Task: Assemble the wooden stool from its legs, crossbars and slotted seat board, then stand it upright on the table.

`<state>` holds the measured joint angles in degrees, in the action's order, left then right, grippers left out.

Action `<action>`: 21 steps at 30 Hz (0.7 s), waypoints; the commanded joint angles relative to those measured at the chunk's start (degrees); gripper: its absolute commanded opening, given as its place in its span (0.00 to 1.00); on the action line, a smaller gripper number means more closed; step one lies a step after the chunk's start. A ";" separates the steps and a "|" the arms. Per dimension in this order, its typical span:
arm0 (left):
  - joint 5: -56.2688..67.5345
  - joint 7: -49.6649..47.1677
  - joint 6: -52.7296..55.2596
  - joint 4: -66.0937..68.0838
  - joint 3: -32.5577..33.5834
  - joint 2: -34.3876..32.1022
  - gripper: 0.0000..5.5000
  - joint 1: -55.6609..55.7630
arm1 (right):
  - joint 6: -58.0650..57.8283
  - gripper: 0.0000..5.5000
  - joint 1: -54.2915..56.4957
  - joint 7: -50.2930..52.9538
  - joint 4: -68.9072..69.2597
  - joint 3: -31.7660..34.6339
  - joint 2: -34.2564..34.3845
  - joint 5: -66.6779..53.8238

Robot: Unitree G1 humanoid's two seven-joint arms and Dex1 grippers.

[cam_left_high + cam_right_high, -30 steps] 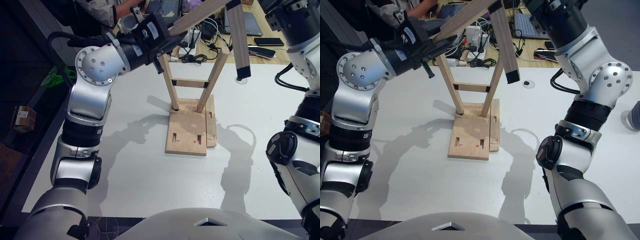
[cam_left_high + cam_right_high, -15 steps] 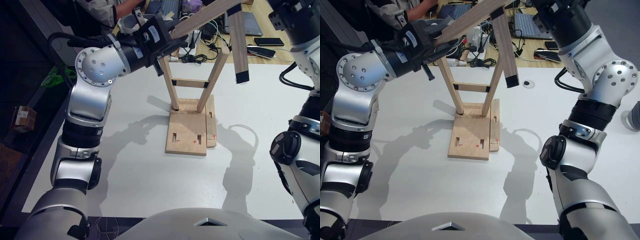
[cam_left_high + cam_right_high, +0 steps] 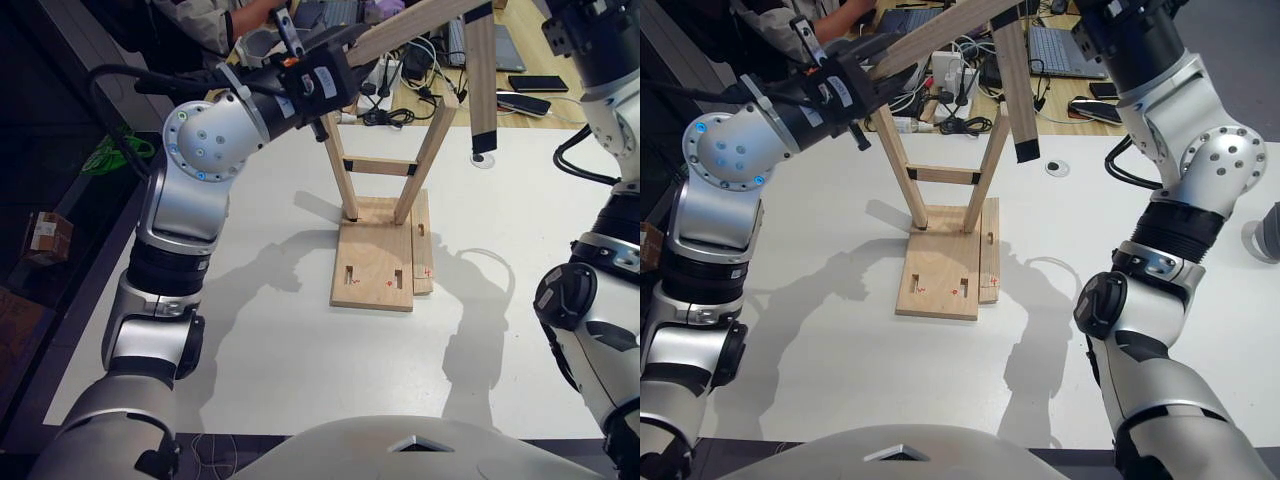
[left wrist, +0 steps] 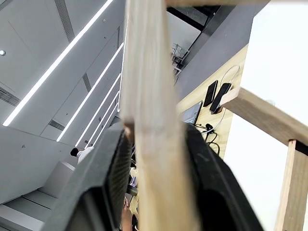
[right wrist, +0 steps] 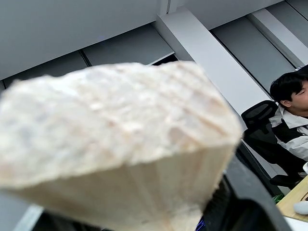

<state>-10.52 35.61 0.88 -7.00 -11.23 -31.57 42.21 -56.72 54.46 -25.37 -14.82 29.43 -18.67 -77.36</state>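
The slotted seat board (image 3: pixel 375 262) lies flat on the white table (image 3: pixel 250 340). One leg frame (image 3: pixel 383 165), two legs joined by a crossbar, stands upright in the board's far slots. A second leg frame (image 3: pixel 940 30) hangs in the air above it, held at both ends. My left gripper (image 3: pixel 345 50) is shut on one of its legs, and its black fingers (image 4: pixel 108 178) clamp the wood (image 4: pixel 154 120). My right gripper (image 5: pixel 134 144) is shut on the frame's upper end. The other leg (image 3: pixel 481 80) hangs down, and its black tip (image 3: pixel 483 143) is right of the standing frame.
A wooden desk beyond the table carries laptops, a phone (image 3: pixel 530 84) and tangled cables (image 3: pixel 385 105). A small round object (image 3: pixel 484 160) lies on the table under the hanging leg. The table's left edge drops to a dark floor with a cardboard box (image 3: pixel 45 235).
My left gripper has turned a little. The hanging leg has swung closer to vertical, and its black tip is at about the same height. The board and standing frame have not moved.
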 commanded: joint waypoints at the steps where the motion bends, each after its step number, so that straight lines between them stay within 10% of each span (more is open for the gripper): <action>1: 2.46 0.95 1.82 0.81 1.98 0.40 0.35 0.79 | -0.62 0.38 0.73 -0.28 0.10 -0.03 -0.08 -1.62; 14: 19.95 24.96 30.80 -10.78 2.59 -12.40 0.51 -7.40 | 0.24 0.38 0.27 -6.13 -1.32 -3.51 -4.56 5.32; 21: 26.96 26.75 40.18 -12.63 9.07 -17.74 0.51 -6.33 | 7.46 0.38 -4.61 -18.56 9.52 -23.48 -11.71 27.29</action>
<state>14.33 62.05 38.69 -17.79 -3.28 -48.60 34.24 -51.17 51.32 -40.93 -9.01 10.70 -29.01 -54.21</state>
